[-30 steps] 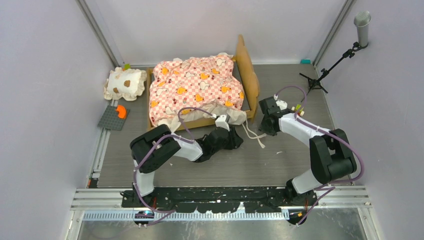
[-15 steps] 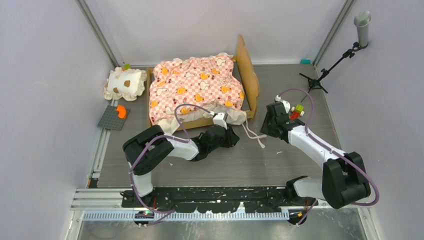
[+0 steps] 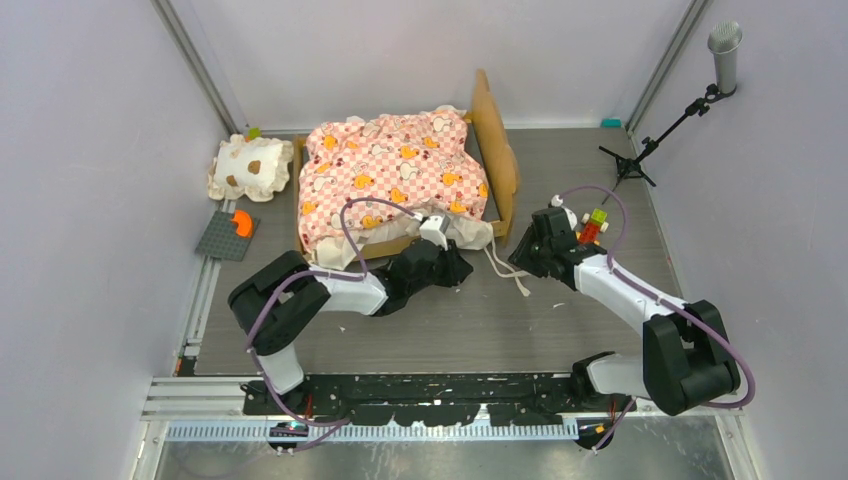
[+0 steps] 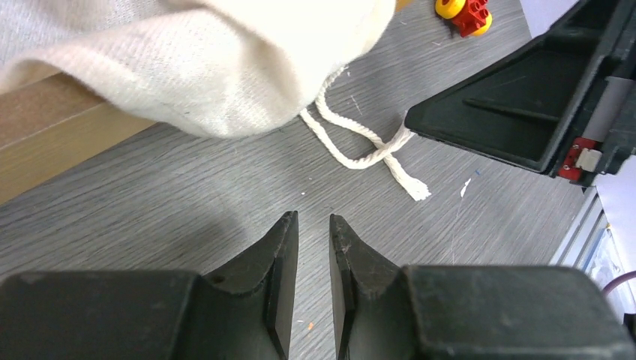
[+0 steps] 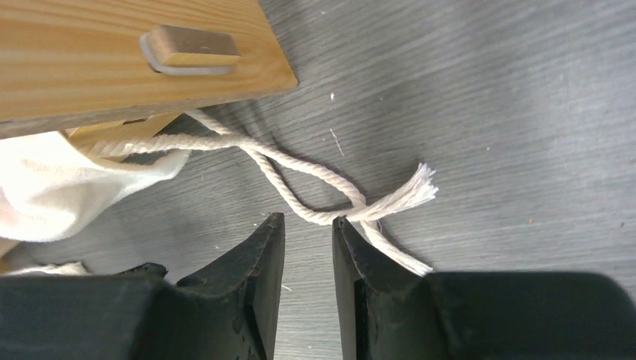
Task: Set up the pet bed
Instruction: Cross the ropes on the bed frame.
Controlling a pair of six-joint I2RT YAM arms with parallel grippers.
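The pet bed sits toward 12 o'clock on the grey table, a little to the 11 o'clock side of centre. Its wooden headboard stands upright along the bed's 3 o'clock side. The pink checkered mattress with orange animals lies rumpled over the frame, and its cream ruffle spills over the rail at 6 o'clock.

A white cord trails out from under the ruffle at the bed's 5 o'clock corner and lies looped on the table with a frayed end.

The left gripper is low over the table just at 8 o'clock of that corner. Its jaws are released, a narrow gap apart, with only bare table between them. The right gripper comes in from 3 o'clock and is also low. Its jaws are released and barely apart, grasping nothing. The cord's loop lies just beyond its tips, beside the frame's wooden foot.

A cream pillow with brown spots lies at the bed's 9 o'clock, apart from it. Near it, at 6 o'clock, is a grey plate with an orange piece on it. A small red and yellow toy sits on the table at 3 o'clock of the right gripper. A black stand topped by a grey cylinder stands in the 2 o'clock corner.
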